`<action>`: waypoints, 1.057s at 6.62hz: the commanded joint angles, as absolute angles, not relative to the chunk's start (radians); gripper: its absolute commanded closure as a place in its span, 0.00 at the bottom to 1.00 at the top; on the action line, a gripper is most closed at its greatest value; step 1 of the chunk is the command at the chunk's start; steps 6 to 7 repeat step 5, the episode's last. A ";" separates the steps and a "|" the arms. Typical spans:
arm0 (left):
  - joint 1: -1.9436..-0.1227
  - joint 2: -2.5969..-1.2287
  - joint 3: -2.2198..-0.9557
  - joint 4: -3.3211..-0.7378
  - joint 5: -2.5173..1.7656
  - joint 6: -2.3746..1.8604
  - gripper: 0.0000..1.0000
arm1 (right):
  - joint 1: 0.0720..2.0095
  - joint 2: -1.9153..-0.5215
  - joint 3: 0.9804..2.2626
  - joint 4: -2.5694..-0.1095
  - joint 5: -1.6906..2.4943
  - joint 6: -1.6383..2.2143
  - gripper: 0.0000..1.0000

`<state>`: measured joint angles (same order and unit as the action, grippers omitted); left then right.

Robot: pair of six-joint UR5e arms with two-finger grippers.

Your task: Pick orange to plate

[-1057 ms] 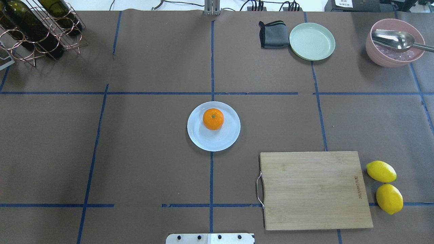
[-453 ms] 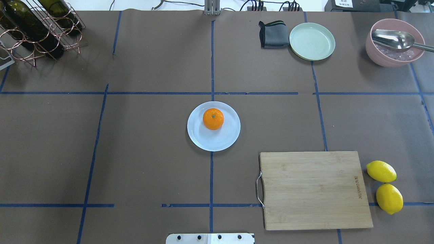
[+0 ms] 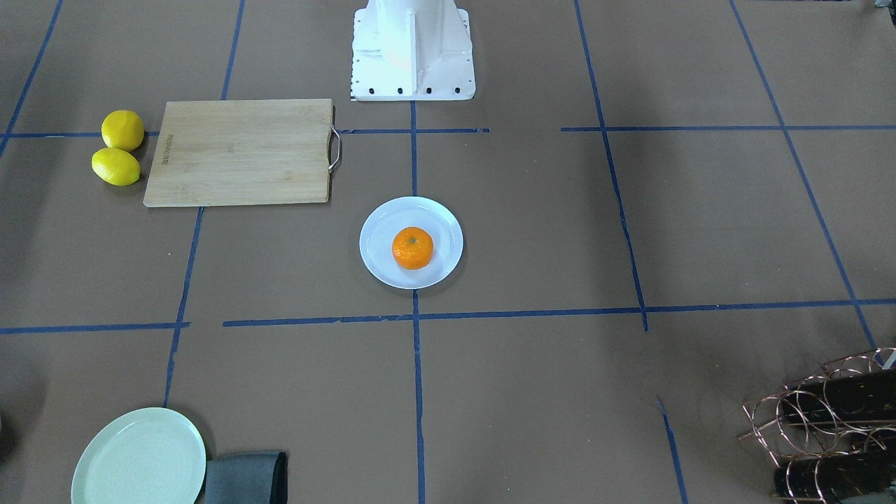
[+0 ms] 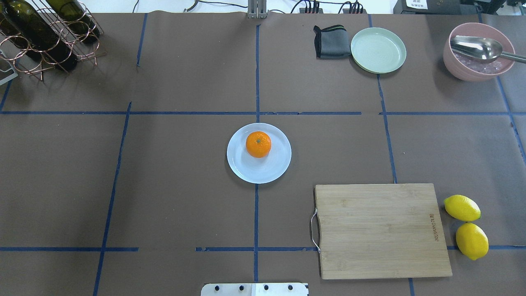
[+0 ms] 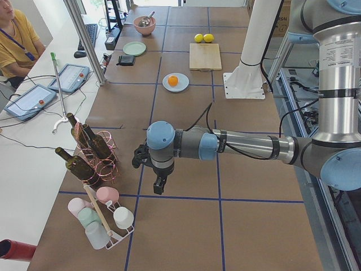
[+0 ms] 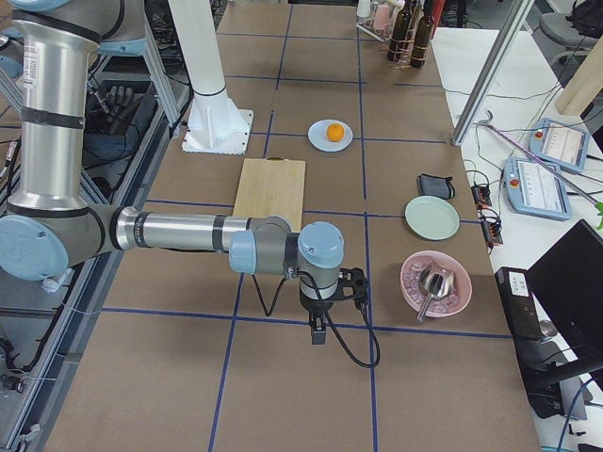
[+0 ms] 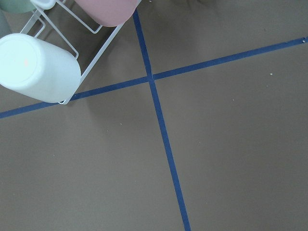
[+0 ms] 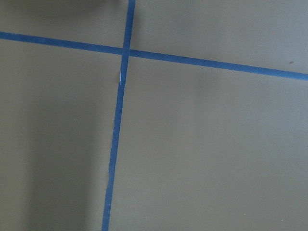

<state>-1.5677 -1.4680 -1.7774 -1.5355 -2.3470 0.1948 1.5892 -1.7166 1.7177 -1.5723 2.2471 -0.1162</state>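
A small, round, slightly flattened bright orange fruit (image 4: 258, 144) with a greenish stem dot turned upward is seen resting on the round, shallow, pale bluish-white plate (image 4: 259, 172). It lies near the plate's centre, at the middle of the brown-papered table (image 4: 181, 185).

At the overhead view's upper left, a copper wire rack of dark bottles (image 4: 45, 37) is cut off by the frame. At the far right, the handle of the metal scoop (image 4: 481, 47) lying in the pink bowl (image 4: 456, 65) is cut off as well. The green-grey folded cloth (image 3: 245, 479) is cropped at the bottom of the front-facing view.

The tools are shown only in the two side views. The left tool (image 5: 159, 189) is held pointing down over the table beside the bottle rack, well apart from the plate. The right tool (image 6: 318, 334) is held pointing down near the pink bowl. Whether either tool's fingers are apart or together cannot be told. Only blue tape lines are shown by the right wrist view; a white cup (image 7: 38, 67) on a wire stand is added by the left one.
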 commanded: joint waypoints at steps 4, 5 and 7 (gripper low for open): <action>-1.568 -1.468 -1.781 -1.535 -2.349 0.195 0.00 | 1.589 -1.717 1.718 -1.572 2.261 -0.117 0.00; -1.568 -1.468 -1.779 -1.534 -2.347 0.195 0.00 | 1.589 -1.717 1.718 -1.572 2.267 -0.117 0.00; -1.568 -1.468 -1.779 -1.534 -2.347 0.195 0.00 | 1.589 -1.717 1.718 -1.572 2.267 -0.117 0.00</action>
